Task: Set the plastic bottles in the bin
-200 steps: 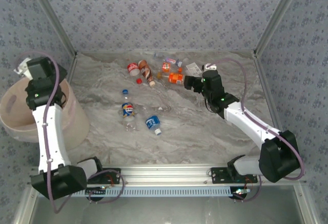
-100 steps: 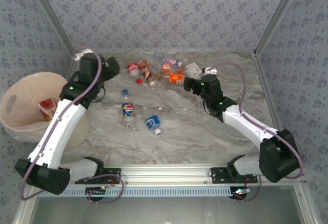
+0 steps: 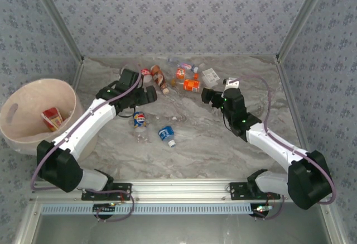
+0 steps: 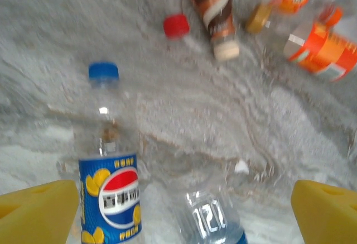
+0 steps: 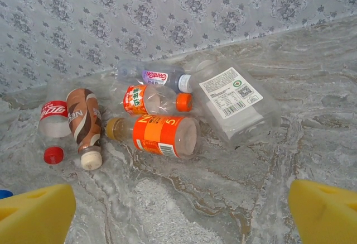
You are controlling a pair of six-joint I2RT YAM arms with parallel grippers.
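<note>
Gaping left gripper (image 4: 181, 210), bottles ahead

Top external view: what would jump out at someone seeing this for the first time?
A litter of crushed clear plastic bottles with orange, red and brown labels lies at the far side of the grey marbled table. The large round pinkish-beige plastic bin stands at the left with one red-labelled bottle inside. The left gripper and right gripper reach toward the litter, both open.
</note>
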